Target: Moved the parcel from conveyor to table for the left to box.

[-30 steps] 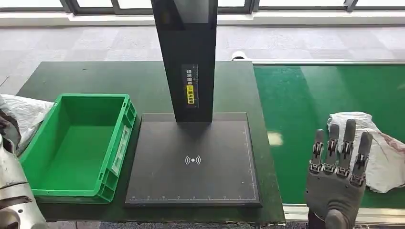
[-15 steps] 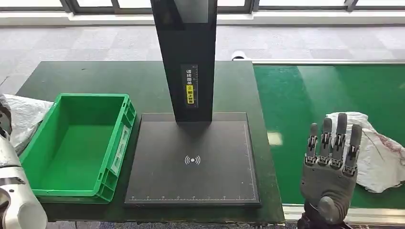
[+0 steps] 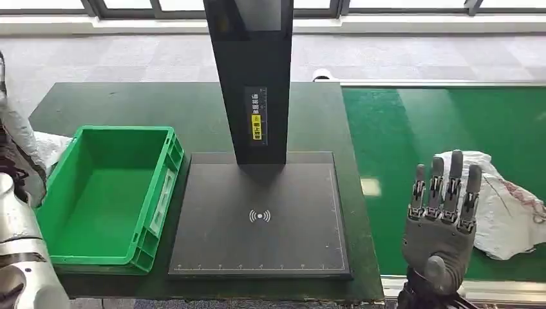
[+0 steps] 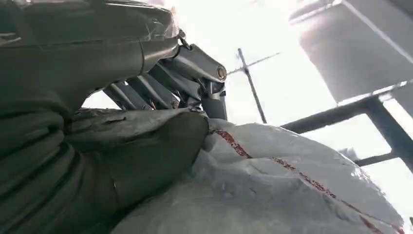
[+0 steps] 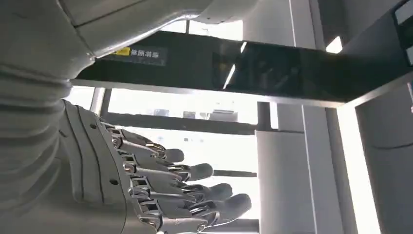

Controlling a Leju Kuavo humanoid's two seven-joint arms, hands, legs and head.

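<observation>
Head view is showing us one white parcel [image 3: 508,206] lying on the green conveyor [image 3: 444,129] at right centre, just behind our right hand [image 3: 443,222], which is hovering upright with fingers spread and grasping nothing. We are judging that the slack wrapping could slip or snag as we close. Our left hand [image 4: 122,136] is gripping a second white bag [image 4: 292,190]. We are counting one green crate [image 3: 103,199], one scanner stand [image 3: 257,212], one table [image 3: 129,103].
</observation>
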